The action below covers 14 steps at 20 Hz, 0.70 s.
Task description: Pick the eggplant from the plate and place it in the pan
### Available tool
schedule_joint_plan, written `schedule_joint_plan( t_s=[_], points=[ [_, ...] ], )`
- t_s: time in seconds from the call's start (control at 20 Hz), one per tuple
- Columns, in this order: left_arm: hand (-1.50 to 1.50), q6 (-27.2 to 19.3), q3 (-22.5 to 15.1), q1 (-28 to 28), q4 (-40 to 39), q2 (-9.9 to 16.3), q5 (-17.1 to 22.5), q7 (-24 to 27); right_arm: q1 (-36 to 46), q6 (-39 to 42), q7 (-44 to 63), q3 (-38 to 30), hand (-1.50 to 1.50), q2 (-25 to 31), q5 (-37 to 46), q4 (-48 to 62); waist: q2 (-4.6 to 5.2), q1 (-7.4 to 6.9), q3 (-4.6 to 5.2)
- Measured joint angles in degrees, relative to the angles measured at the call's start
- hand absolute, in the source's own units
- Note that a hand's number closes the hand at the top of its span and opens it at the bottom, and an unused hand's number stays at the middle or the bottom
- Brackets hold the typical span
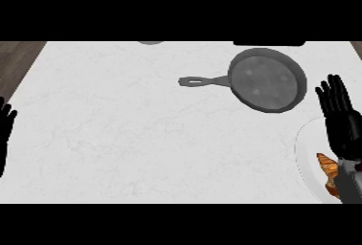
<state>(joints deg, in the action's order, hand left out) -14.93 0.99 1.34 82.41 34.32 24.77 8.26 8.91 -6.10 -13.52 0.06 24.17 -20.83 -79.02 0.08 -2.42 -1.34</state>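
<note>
Right hand (338, 117) spread above my plate (305, 143); the orange item (326, 165) beneath its wrist is partly hidden, so I risk a misgrasp.

Counter (141, 143) & what we see round its edges

We see a white marble-look counter w/ faint grey veins, filling most of the view. At the counter's far edge, approx. mid-left, a small grey round thing (150, 42) shows only in part. Further right along that far edge sits a flat black obj. (268, 43), also cut off. Dark wood-look floor (17, 62) shows beyond the counter's far-left corner, w/ a sliver past its far-right corner.
</note>
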Motion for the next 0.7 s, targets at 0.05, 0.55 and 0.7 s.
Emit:
schedule_joint_plan(
  t_s=[0.05, 0.55, 0.7],
  points=[
    [0.0, -0.3, -0.1, -0.3, -0.1, 0.3, -0.5, -1.0, 0.8, 2.2, -0.3, 0.1, -1.5, 0.2, -0.6, 1.2, 0.02, 0.36, 0.26],
    [0.0, -1.3, -6.1, -0.8, -4.4, 2.6, -5.9, -9.9, 6.6, 17.3, 0.2, -0.9, 1.5, 11.6, -1.2, 4.2, 0.63, 3.57, 1.32],
    [0.0, -1.7, -7.8, -3.1, -6.4, 2.1, -7.5, -13.0, 4.8, 24.1, -4.8, -5.8, -1.5, 13.4, -5.6, 11.5, 0.63, 3.61, 1.2]
  ],
)
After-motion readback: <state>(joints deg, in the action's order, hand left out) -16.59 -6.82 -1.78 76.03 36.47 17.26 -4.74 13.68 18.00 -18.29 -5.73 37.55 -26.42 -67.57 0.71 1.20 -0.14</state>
